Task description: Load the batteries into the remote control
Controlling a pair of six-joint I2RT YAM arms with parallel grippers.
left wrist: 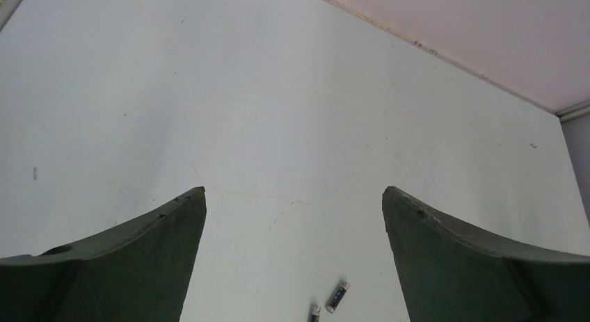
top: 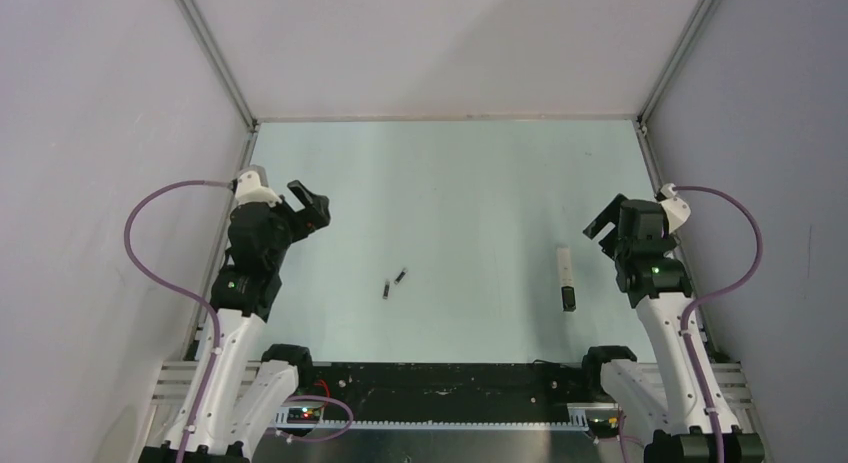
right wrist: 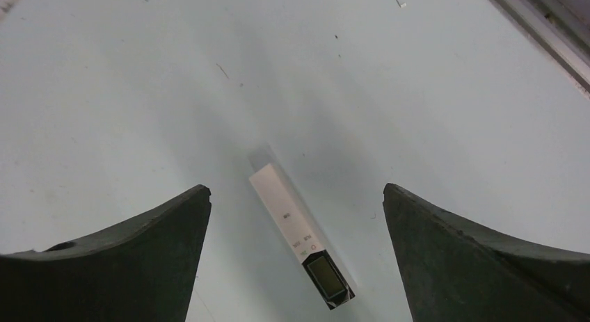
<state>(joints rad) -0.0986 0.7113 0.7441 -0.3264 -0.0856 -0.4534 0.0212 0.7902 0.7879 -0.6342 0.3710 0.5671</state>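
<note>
Left gripper (top: 312,205) and right gripper (top: 603,233) both hang wide open, empty; batteries (top: 401,275) lie loose at 7 o'clock of table (top: 480,183) centre, remote control (top: 566,278) at 4, and those tiny cells could roll off if nudged.

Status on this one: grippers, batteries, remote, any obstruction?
Left gripper open, empty. Right gripper open, empty, facing remote control. Batteries loose on table, close together, not loaded. Nothing in the way.
</note>
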